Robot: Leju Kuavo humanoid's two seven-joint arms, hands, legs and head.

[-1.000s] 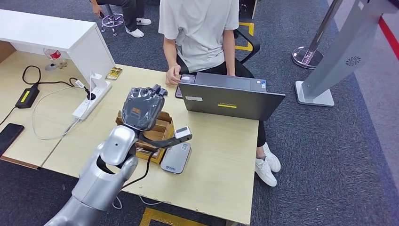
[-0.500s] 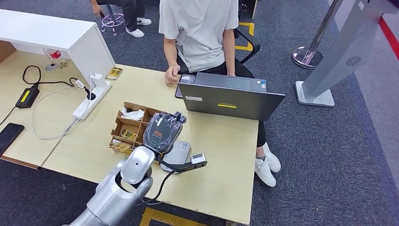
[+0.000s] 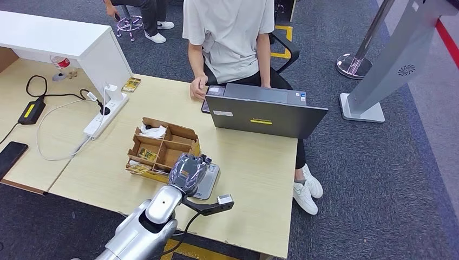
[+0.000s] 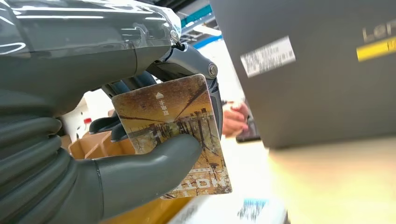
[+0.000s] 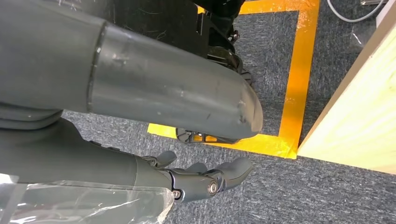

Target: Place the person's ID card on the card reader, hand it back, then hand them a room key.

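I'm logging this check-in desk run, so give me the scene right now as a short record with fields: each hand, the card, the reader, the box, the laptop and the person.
left hand: over the card reader, pinching a card
card: brown printed picture card, held between thumb and fingers
card reader: flat grey pad on the wooden desk, beside the box
box: open cardboard organiser with compartments
laptop: open, lid back toward the robot
person: seated behind the laptop, one hand on the desk
right hand: hanging beside the desk, holding nothing
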